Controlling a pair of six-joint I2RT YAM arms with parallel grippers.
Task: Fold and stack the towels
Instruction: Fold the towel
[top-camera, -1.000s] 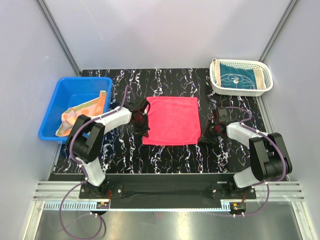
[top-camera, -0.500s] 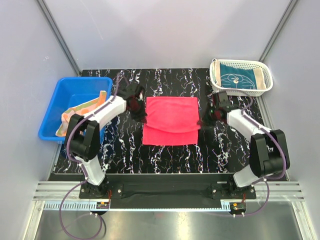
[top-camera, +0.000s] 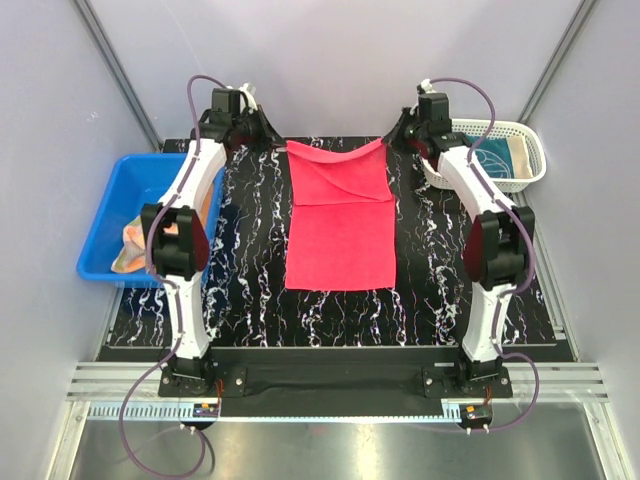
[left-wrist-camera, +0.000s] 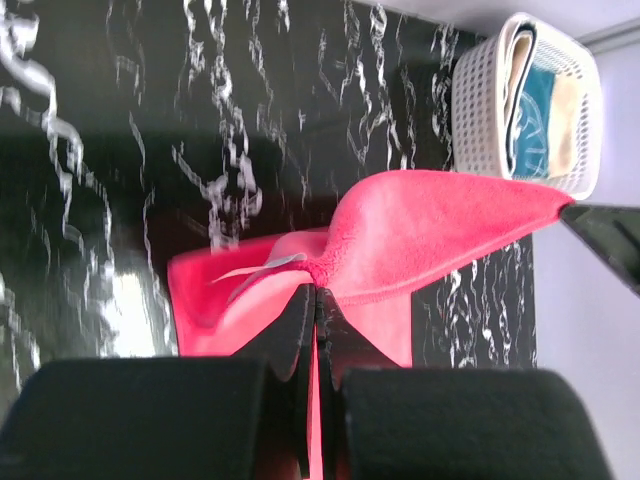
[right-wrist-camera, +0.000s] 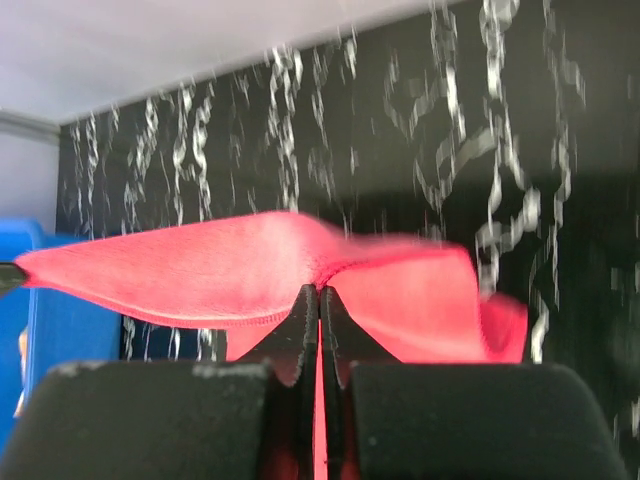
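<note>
The pink-red towel (top-camera: 340, 225) lies in the middle of the black marbled table, its lifted edge sagging at the far side between both grippers. My left gripper (top-camera: 284, 146) is shut on its far left corner (left-wrist-camera: 318, 270). My right gripper (top-camera: 388, 142) is shut on its far right corner (right-wrist-camera: 320, 272). The teal towel (top-camera: 500, 155) with a white cartoon face lies in the white basket (top-camera: 525, 178) at the far right; it also shows in the left wrist view (left-wrist-camera: 530, 105). The orange-peach towel (top-camera: 135, 240) lies in the blue bin (top-camera: 125, 175) at the left.
Grey walls close in the table on three sides. The white basket (left-wrist-camera: 485, 110) stands just right of my right arm. The blue bin's wall (right-wrist-camera: 45, 330) shows at the left of the right wrist view.
Both grippers have carried one edge of the towel from the table's middle up and over to the far side. The arms are now stretched out far from their bases.
</note>
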